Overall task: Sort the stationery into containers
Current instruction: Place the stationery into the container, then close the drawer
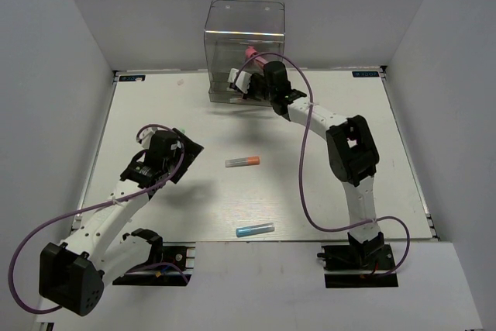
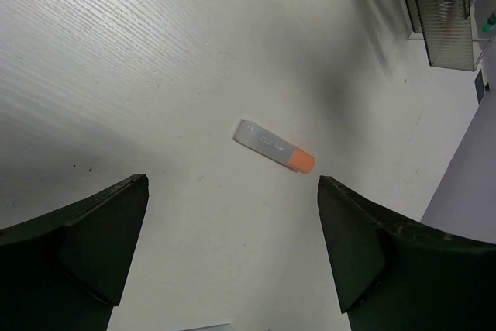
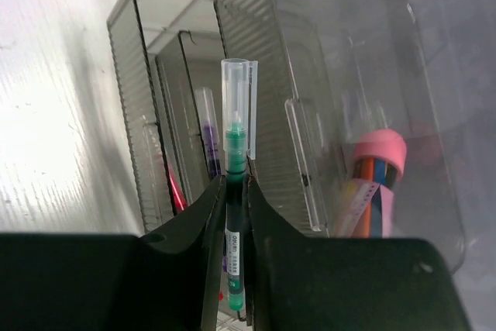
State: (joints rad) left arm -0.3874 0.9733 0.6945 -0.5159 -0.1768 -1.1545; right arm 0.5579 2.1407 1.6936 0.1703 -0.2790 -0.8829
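My right gripper [image 3: 235,187] is shut on the thin dark green pen [image 3: 235,153], holding it at the front of the clear drawer box [image 1: 244,36]; the box also fills the right wrist view [image 3: 310,114]. A drawer [image 3: 147,114] stands pulled out, with a thin red pen [image 3: 177,189] and a purple pen [image 3: 211,141] inside. A pink-red tube [image 3: 380,153] shows in the top of the box. The orange-and-grey marker [image 1: 242,161] lies mid-table, also in the left wrist view [image 2: 275,146]. The light blue marker [image 1: 255,230] lies near the front edge. My left gripper [image 2: 232,226] is open and empty above the table.
The white table [image 1: 349,129] is walled in by grey panels on the left, right and back. The right arm's purple cable [image 1: 304,168] loops over the table's right half.
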